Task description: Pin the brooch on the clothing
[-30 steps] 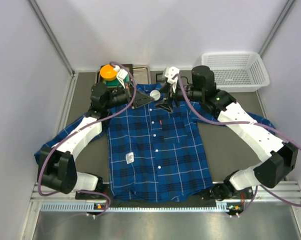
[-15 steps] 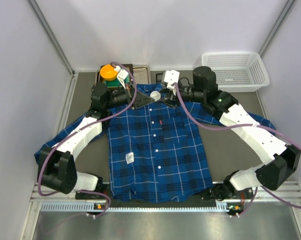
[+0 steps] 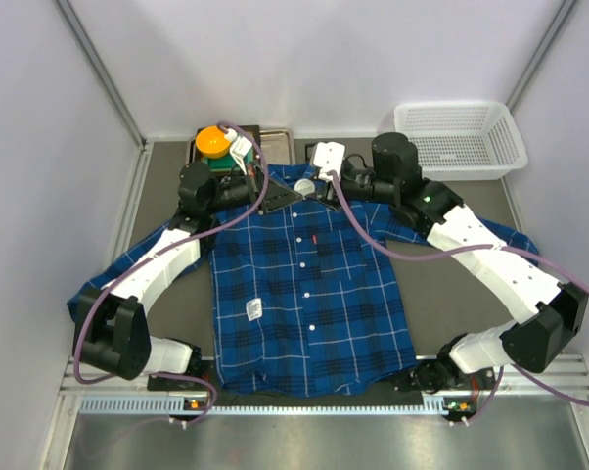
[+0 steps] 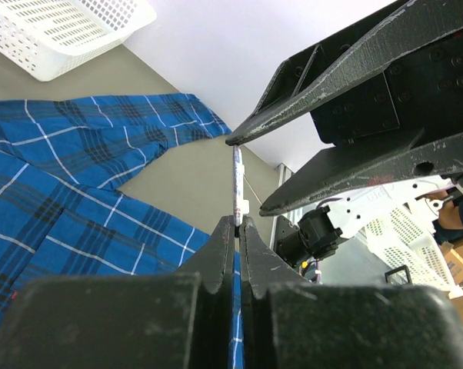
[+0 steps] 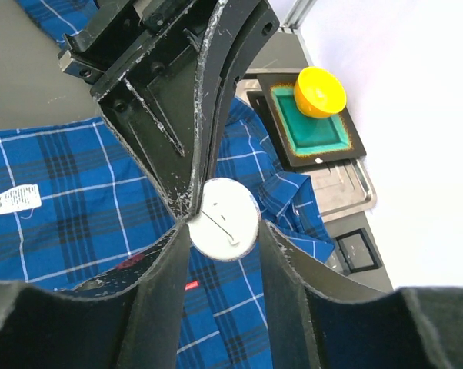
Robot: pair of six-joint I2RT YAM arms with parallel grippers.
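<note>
In the middle the shirt [image 3: 304, 294] lies flat and face up on the table [image 3: 451, 284], collar away from me and sleeves spread. Behind its left shoulder I see an orange dish [image 3: 213, 140] on a green block, on a tray [image 3: 275, 137].

The left gripper [image 4: 237, 224] sits over the collar. Its jaws are pinched right down on the lower rim of the brooch [image 5: 224, 217] and hold it on edge, high above the collar.

From the right wrist the brooch shows as a pale disc with a thin pin across its face. The right gripper [image 5: 224, 231] comes in from the other side, jaws about half closed with one finger on each side of the disc. One fingertip meets the rim. Whether the other is pressing I cannot tell, so I won't call it a grip.

A white basket [image 3: 461, 137] stands at the far right corner, well apart from the shirt.
</note>
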